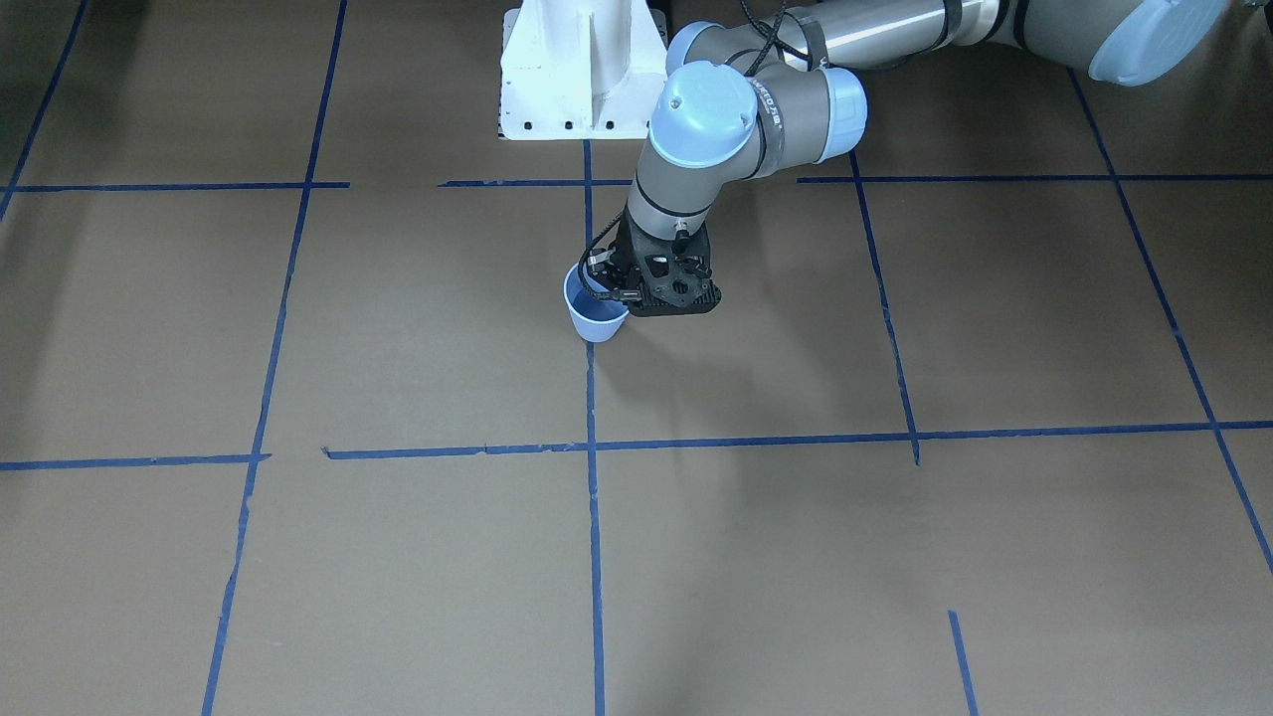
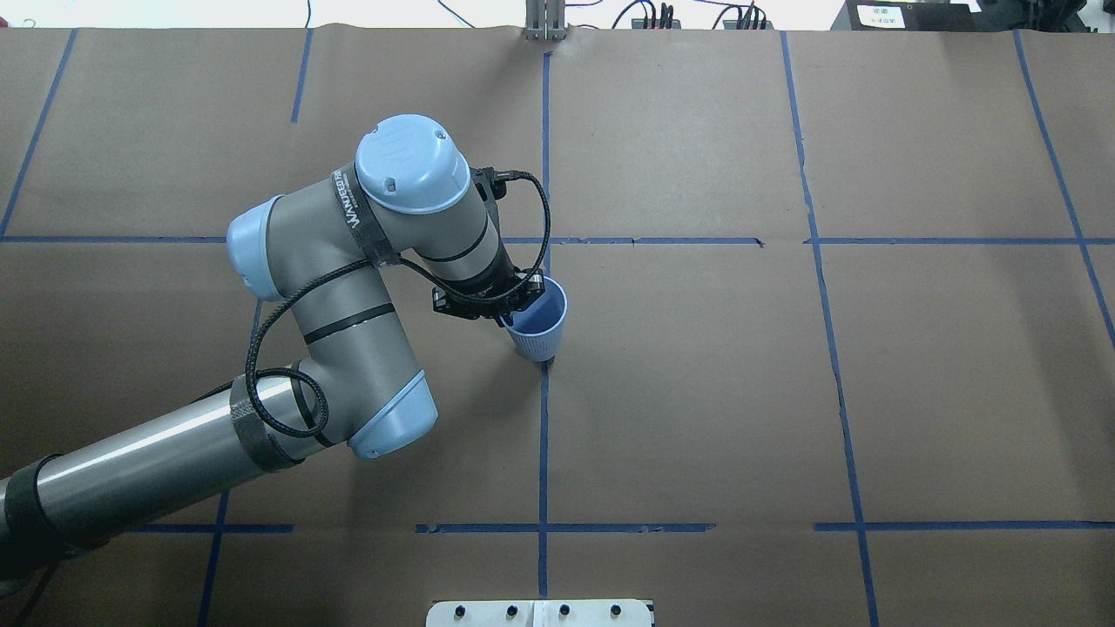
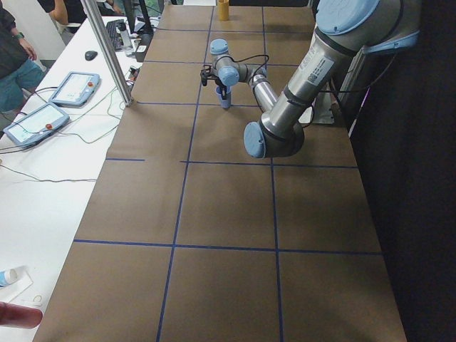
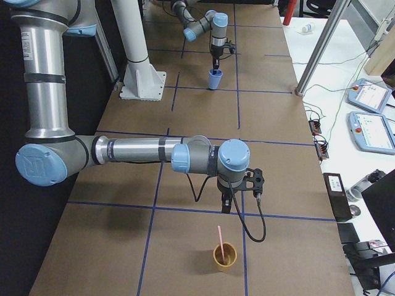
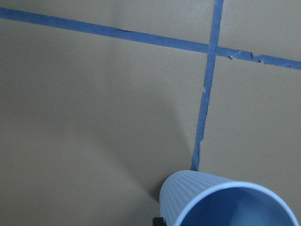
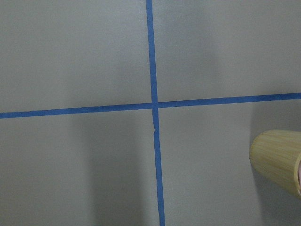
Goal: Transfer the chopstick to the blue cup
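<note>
Brown table (image 2: 697, 392) gridded with blue tape (image 2: 543, 435), and a white bench (image 3: 43, 178) alongside carrying two teach pendants (image 3: 75, 87)

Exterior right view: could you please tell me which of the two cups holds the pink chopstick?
The yellow ribbed cup nearest that camera; the thin pink chopstick stands in it, whereas the pale blue ribbed cup farther off shows none.

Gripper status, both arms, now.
Left gripper: at the rim of the blue cup, jaws closed on it; holding the cup.
Right gripper: near the yellow cup, seen only from the side; empty, but open or closed, cannot tell.
</note>
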Available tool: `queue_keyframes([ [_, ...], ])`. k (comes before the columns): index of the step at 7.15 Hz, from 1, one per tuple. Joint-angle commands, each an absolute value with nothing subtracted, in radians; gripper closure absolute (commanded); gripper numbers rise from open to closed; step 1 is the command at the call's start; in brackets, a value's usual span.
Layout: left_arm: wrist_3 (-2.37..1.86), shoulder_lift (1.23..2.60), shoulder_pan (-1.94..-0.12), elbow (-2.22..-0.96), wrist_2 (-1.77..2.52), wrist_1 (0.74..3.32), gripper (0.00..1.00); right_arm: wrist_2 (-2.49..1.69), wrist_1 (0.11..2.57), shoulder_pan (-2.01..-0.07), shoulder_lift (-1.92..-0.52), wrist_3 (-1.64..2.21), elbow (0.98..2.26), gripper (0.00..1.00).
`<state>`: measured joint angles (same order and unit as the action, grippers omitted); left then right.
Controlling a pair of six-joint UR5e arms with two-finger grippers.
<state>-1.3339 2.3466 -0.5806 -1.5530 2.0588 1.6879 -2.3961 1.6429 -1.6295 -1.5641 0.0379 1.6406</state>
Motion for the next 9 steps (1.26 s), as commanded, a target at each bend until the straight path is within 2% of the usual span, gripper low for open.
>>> queue_keyframes([
  [1, -1.330, 2.341, -0.575, -1.551, 2.057, 1.712, 0.01, -2.396, 1.644, -1.631, -1.563, 0.038, 1.641, 0.00],
  [3, -1.332, 2.339, -0.577, -1.563, 2.056, 1.724, 0.00, -2.398, 1.644, -1.631, -1.563, 0.038, 1.640, 0.00],
  [5, -1.324, 2.327, -0.659, -1.620, 2.062, 1.686, 0.00, -2.414, 1.643, -1.635, -1.577, 0.034, 1.634, 0.00],
  [7, -1.202, 2.313, -0.765, -1.765, 2.127, 1.469, 0.00, -2.418, 1.605, -1.673, -1.594, 0.032, 1.620, 0.00],
  [9, -1.125, 2.235, -0.833, -1.868, 2.160, 1.414, 0.00, -2.422, 1.562, -1.721, -1.582, 0.037, 1.557, 0.00],
])
